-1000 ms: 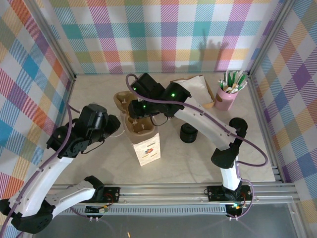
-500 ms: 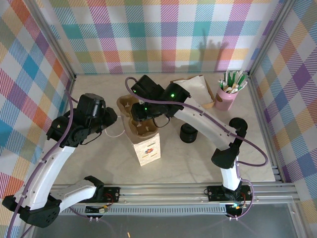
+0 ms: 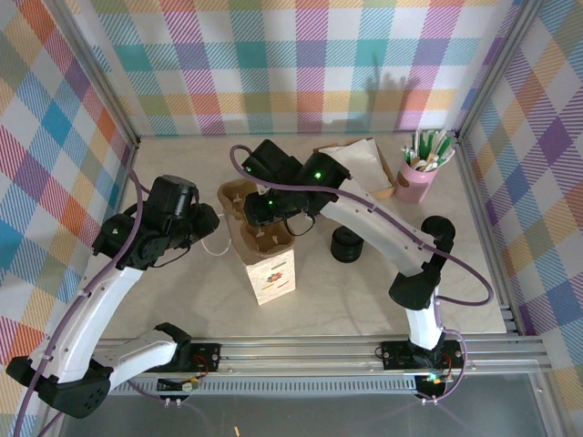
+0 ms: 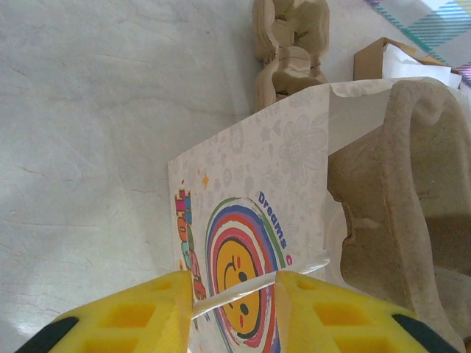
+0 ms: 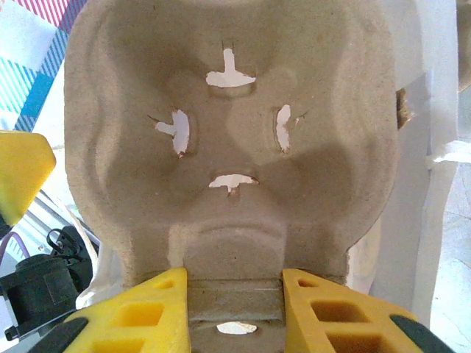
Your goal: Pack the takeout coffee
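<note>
My left gripper [image 4: 234, 294]: my yellow fingers stood apart. A thin white handle strip of the white paper bag printed with a rainbow smiley face [image 4: 243, 176] crossed the gap between them.
My right gripper [image 5: 235, 283]: my fingers were on either side of the middle bridge of the brown moulded-pulp cup carrier [image 5: 228, 125].
Carrier: it sat in the bag's open mouth, cup wells facing up.
Bag: it stood upright on the pale table [image 3: 346, 300].
Behind the bag: a stack of brown pulp carriers [image 3: 230, 194] lay just beside it.
Right of the bag: a squat black round stack [image 3: 346, 244] stood apart from it.
Takeout coffee: I could not tell where it stood, nor which way its long axis ran.
</note>
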